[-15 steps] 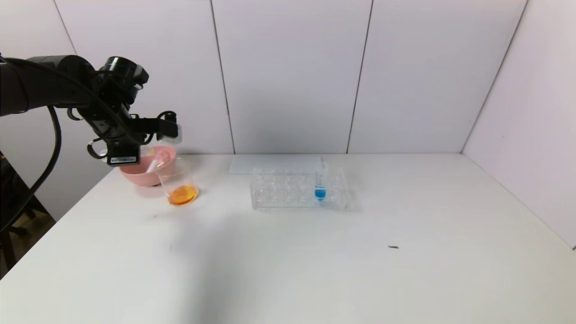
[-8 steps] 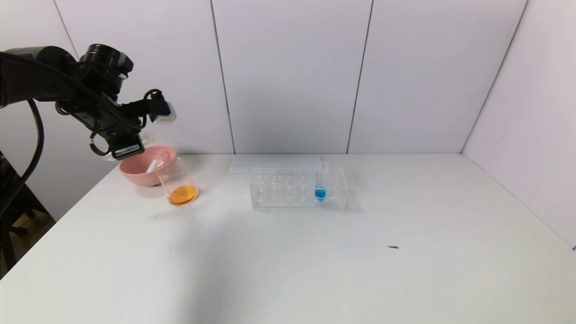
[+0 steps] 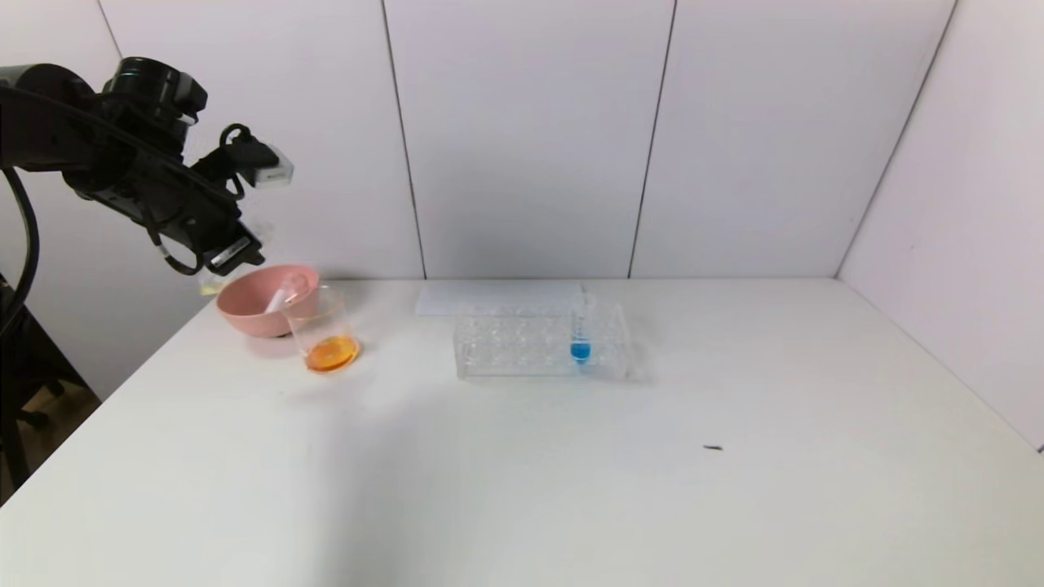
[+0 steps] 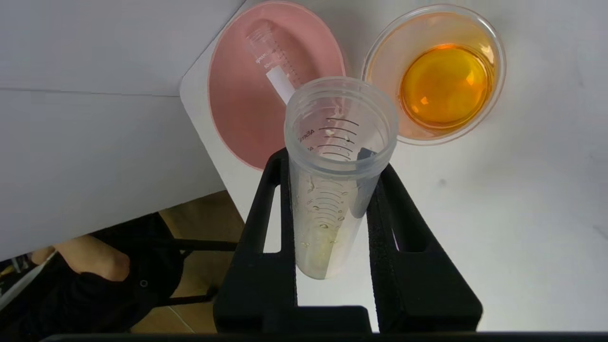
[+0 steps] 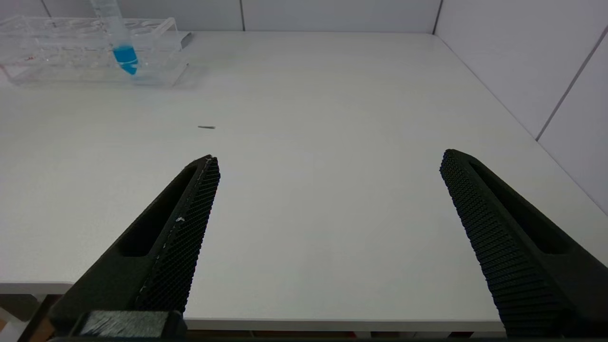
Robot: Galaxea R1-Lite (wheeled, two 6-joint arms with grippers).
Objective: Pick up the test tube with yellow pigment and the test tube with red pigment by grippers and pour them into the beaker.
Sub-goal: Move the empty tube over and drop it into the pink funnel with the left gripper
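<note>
Head view: the left gripper hangs high above the table's far-left corner, beside the pink bowl. One beaker stands close beside the bowl, holding orange liquid. One rack carries a single blue-liquid tube, upright.

Left wrist view: the fingers are clamped on one emptied test tube (faint yellowish residue at its base), long axis across the fingers, open mouth toward bowl and beaker. A second empty tube lies slanted in the bowl.

Right wrist view: the right gripper is spread wide, holding nothing, well above the table's near edge.
</note>
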